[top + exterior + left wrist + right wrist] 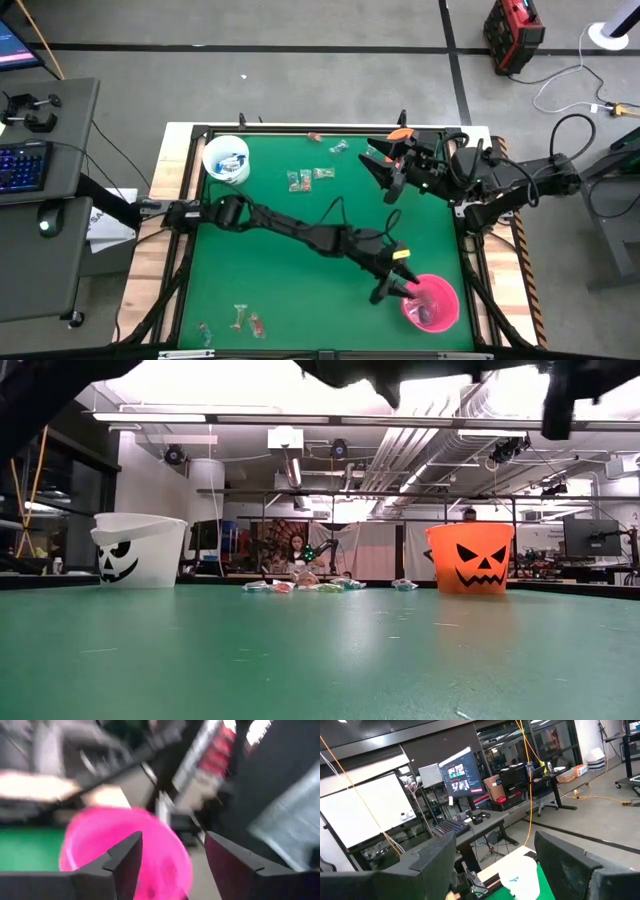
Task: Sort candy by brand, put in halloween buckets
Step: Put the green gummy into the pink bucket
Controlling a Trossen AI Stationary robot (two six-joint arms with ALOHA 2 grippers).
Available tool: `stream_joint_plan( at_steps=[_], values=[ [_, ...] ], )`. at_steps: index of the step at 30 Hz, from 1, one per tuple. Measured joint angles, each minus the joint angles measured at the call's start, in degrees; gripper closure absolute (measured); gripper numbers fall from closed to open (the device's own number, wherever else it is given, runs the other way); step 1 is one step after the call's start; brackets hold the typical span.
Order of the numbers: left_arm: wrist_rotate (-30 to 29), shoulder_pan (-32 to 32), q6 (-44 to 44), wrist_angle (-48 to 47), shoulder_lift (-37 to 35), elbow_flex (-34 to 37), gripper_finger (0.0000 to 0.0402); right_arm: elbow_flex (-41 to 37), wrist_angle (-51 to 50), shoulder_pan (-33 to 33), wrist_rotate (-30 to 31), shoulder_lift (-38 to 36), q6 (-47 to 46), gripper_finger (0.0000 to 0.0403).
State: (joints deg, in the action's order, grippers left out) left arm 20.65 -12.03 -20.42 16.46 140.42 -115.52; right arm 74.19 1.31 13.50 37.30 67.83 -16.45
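The pink bucket [432, 304] stands at the table's near right. My left gripper [398, 287] hangs open and empty over its left rim; the left wrist view shows the bucket [100, 840] just past the gripper [172, 842]. The white bucket [226, 160] stands at the far left. The orange bucket [470, 558] stands at the far right, mostly hidden under my right arm in the high view. My right gripper [384, 176] is open, raised and empty beside it. Candy [300, 180] lies loose at the far middle, and more candy [246, 320] near the front left.
The table's black frame rail [466, 240] runs close to the right of the pink bucket. Green tabletop [270, 270] lies between the two candy groups. A desk with a keyboard [25, 165] stands off the table's left side.
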Motion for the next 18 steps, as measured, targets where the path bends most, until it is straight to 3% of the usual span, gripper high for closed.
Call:
stream_joint_plan(
  at_steps=[3, 7, 9, 12, 18],
  values=[
    [7.8, 2.44, 0.73, -17.22, -4.06, 0.0, 0.0193, 0.0, -0.01, 0.0, 0.02, -0.09, -0.62, 0.014],
    [7.37, 6.48, 8.58, -42.17, -9.19, 0.52, 0.0201, -0.01, -0.24, -0.71, 0.08, -0.11, -1.54, 0.014],
    [7.09, 8.43, 11.27, -47.98, -11.92, 3.66, 0.0206, 0.0, -0.3, -1.23, 0.15, -0.11, -1.6, 0.014],
    [4.02, 10.65, 10.79, -48.21, -18.6, 13.12, 0.0216, 0.0, -0.81, -2.08, 0.18, -0.39, -1.62, 0.014],
    [-5.66, 12.34, 1.17, -32.0, -38.9, 42.83, 0.023, 0.0, -6.81, -4.95, 0.19, -1.68, -5.96, 0.014]
  ],
)
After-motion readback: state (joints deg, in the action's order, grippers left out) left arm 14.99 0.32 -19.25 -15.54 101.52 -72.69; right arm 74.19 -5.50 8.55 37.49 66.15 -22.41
